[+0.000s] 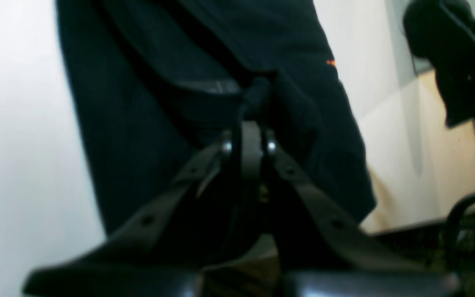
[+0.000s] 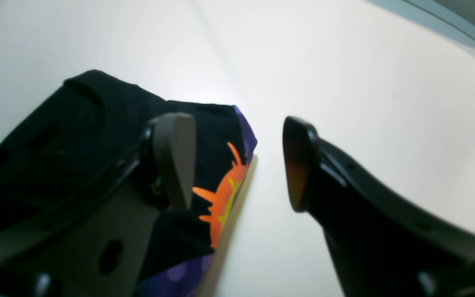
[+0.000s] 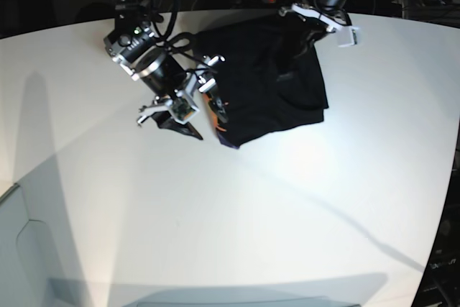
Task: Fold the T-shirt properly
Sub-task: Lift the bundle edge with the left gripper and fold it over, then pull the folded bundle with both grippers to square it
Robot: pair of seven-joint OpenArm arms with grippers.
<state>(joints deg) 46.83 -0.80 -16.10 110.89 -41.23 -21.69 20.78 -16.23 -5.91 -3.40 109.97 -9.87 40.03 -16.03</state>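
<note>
**Now: one hand clamped on the shirt, one spread beside it**

Here, at the left of the base view, the right hand hangs with its fingers spread and nothing between them. In its wrist view one finger sits over the shirt's printed edge, the other over bare bench, likely poised to take that edge. The shirt lies bunched at upper centre of the bench, so just right of this hand. Further right, at the top, the left hand is clenched on a pinch of black cloth, probably to lift or drag that side for a fold; the shirt spreads below it.
</note>
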